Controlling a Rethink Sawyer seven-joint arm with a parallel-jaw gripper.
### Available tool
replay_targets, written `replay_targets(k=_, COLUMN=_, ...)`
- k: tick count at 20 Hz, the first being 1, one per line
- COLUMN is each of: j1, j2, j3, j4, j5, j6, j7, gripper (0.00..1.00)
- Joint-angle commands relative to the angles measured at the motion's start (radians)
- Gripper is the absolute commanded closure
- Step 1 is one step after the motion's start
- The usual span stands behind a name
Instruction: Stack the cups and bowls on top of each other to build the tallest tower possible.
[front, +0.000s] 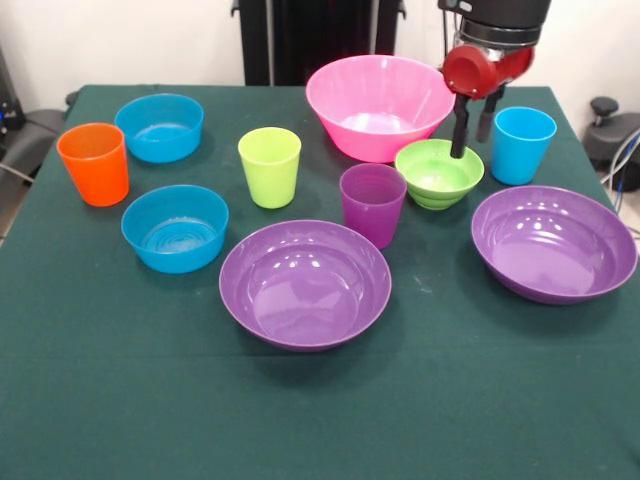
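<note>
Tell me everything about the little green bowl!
The green bowl is small, glossy plastic with ridges around its lower part. It sits upright and empty on the green table, in front of the pink bowl, between the purple cup and the blue cup. The end effector hovers above its rim at the back, open: one finger is over the inside of the bowl, the other is beyond the rim.
</note>
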Motion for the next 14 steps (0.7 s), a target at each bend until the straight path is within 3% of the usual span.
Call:
replay_targets(k=1, j1=-0.049, j2=0.009, j3=0.007, j4=0.035, j5=0.155, j6=0.055, j7=0.065, gripper=0.00)
replay_targets(k=11, j1=-0.055, j2=0.085, j3=0.001, j4=-0.044, j5=0.213, j6=0.206, j7=-0.100, gripper=0.00)
replay_targets(k=14, j1=-0.043, j2=0.109, j3=-0.010, j4=-0.080, j5=0.199, j6=0.229, j7=-0.109, gripper=0.00)
